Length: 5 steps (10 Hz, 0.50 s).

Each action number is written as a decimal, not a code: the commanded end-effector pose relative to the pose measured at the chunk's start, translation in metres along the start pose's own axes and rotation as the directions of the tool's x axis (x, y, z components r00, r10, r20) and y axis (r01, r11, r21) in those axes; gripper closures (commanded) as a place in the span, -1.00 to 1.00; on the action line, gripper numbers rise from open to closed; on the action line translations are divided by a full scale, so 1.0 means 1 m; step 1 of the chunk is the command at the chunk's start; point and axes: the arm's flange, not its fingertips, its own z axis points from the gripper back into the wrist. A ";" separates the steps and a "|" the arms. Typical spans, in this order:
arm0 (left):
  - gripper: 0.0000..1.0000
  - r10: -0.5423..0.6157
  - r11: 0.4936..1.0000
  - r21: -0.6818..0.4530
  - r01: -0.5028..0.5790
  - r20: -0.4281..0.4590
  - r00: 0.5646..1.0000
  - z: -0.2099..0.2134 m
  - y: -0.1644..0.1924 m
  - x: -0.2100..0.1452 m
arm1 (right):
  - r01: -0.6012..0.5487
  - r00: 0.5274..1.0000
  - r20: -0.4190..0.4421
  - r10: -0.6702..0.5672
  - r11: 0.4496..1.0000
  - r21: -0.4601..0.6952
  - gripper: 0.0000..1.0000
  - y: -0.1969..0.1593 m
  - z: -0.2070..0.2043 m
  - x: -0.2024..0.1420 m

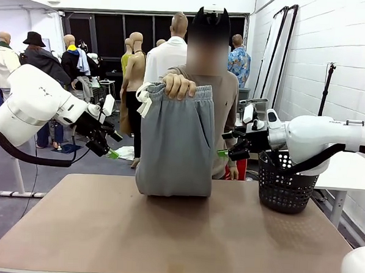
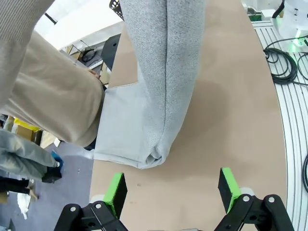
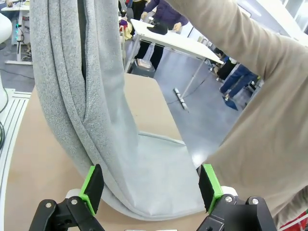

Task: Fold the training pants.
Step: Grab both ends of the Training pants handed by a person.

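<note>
Two grippers, both spread wide and holding nothing, flank the garment. Table (image 1: 177,234): brown top, beneath both sets of my fingers. Training pants (image 1: 176,142): light grey, hanging between my grippers from the person's hand (image 1: 179,86) at the waistband, lower fold resting on the table. The fold's end lies just ahead of my left gripper (image 2: 172,190), and the cloth sags close before my right gripper (image 3: 150,187). Judged soft, light and limp: it should drape rather than hold shape, so I would pinch all layers at the side edges. Drawstring (image 1: 141,101): white, dangling on my left gripper's side.
</note>
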 end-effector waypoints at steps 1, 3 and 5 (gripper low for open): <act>-1.00 0.002 1.000 0.002 -0.002 0.008 1.000 -0.001 0.001 -0.001 | 0.003 1.000 -0.002 -0.003 1.000 0.000 -1.00 0.000 -0.001 0.000; -1.00 -0.027 1.000 -0.002 0.027 0.074 0.997 -0.007 -0.002 -0.001 | 0.001 0.999 0.039 -0.002 0.999 0.035 -1.00 0.003 0.002 0.005; -1.00 -0.031 0.999 -0.012 0.033 0.136 0.990 -0.011 -0.006 0.004 | 0.015 0.996 0.087 -0.020 0.998 0.065 -1.00 0.006 0.012 0.014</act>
